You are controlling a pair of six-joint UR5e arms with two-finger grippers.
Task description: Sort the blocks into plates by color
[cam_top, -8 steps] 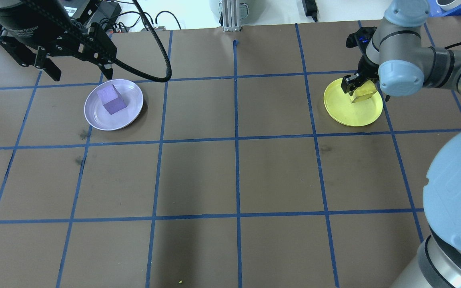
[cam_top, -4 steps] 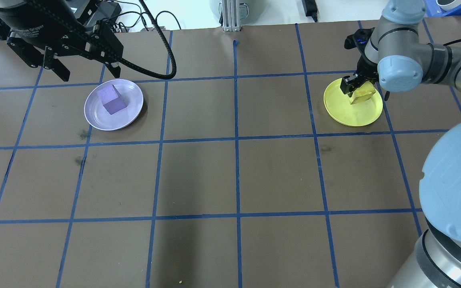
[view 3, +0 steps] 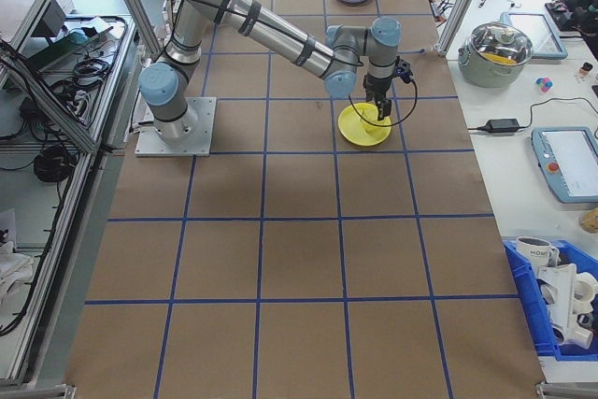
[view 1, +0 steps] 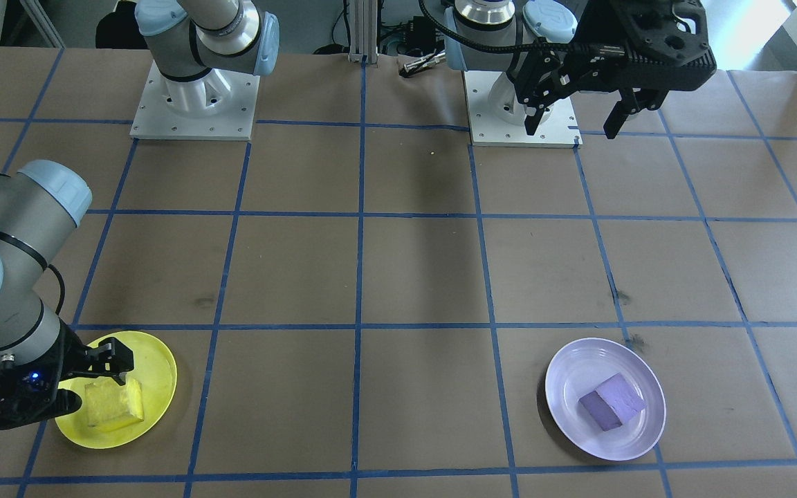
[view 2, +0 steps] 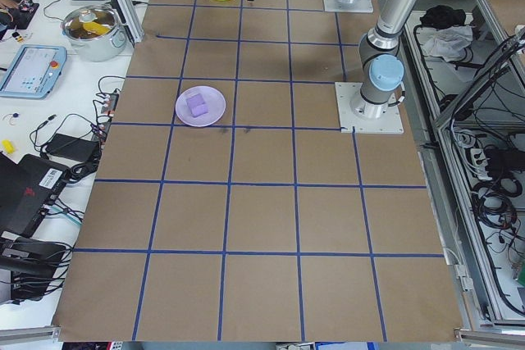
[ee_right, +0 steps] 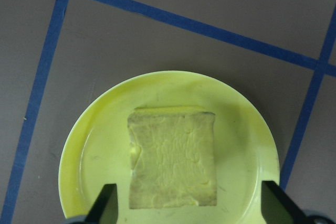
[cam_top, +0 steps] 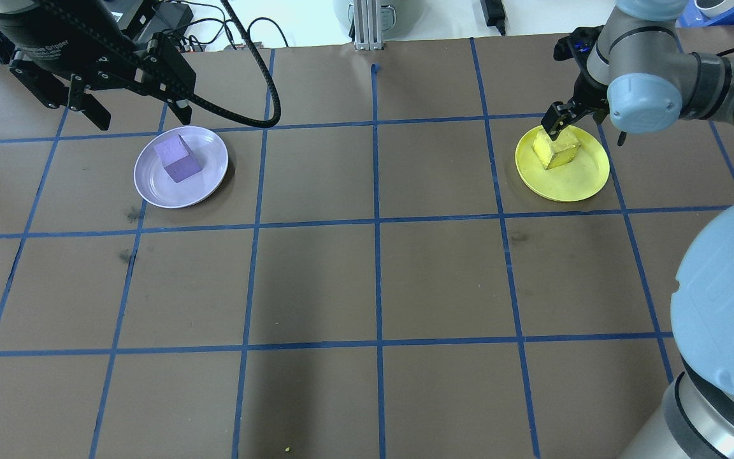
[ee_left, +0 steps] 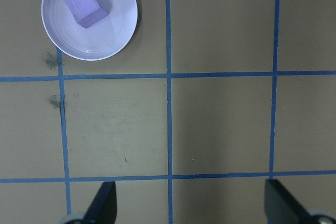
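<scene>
1. Since the earlier overhead picture, the right gripper (cam_top: 561, 121) has risen off the yellow block (cam_top: 556, 149), which now shows whole on the yellow plate (cam_top: 580, 182); the left gripper (cam_top: 132, 113) has barely shifted.
2. Nearest in the front-facing view, the yellow block (view 1: 113, 403) lies flat on the yellow plate (view 1: 160, 360), close to that plate's middle, near the bench's far right corner as the robot sees it. The right gripper (view 1: 87, 377) hangs just above it.
3. In the right wrist view the fingers (ee_right: 103, 208) stand wide, one on each side of the yellow block (ee_right: 173, 158), apparently free of it.
4. The step in hand looks like the retreat: lift straight up, jaws kept wide, so neither finger drags the block or tips the plate's rim.
5. The purple block (view 1: 611, 401) sits inside the lavender plate (view 1: 568, 377), slightly toward its far rim.
6. Farthest, by the robot's base, the left gripper (view 1: 571, 117) hangs high with jaws spread wide and empty, well apart from the lavender plate.
7. Both colours appear sorted.
</scene>
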